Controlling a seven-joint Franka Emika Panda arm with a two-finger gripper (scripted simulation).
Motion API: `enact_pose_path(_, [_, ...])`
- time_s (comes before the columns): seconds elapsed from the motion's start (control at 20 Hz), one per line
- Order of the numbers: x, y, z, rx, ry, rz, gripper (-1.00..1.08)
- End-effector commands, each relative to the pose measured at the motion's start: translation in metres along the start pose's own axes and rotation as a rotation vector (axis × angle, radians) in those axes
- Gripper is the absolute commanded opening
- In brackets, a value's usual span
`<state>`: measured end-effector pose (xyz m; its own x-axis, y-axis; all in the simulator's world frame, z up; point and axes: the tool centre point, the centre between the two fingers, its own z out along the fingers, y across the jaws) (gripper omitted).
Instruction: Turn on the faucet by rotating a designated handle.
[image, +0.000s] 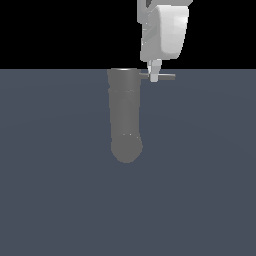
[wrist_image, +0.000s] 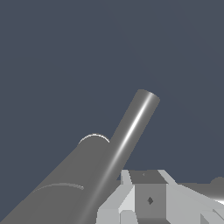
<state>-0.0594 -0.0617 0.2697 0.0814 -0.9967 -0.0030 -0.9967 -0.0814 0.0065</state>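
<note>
The faucet (image: 124, 115) is a thick matte grey cylinder with a flat rim at its far end and a rounded near end. Its handle (image: 165, 76), a thin grey rod, juts from the rim end toward the exterior view's right. My white gripper (image: 155, 73) hangs right over the handle, and its fingertips overlap the rod close to the cylinder. In the wrist view the faucet (wrist_image: 65, 192) runs diagonally with a shiny, flat-ended part alongside it. The gripper (wrist_image: 148, 199) looks shut, fingers together beside the faucet with nothing between them.
A flat blue-grey floor (image: 200, 190) spreads around the faucet under a black background. Nothing else stands on it.
</note>
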Motion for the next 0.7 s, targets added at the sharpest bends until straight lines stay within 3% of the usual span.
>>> enact_pose_path(0.0, [0.025, -0.003, 0.000, 0.007, 0.003, 0.038, -1.00])
enact_pose_path(0.65, [0.051, -0.021, -0.001, 0.007, 0.003, 0.050, -1.00])
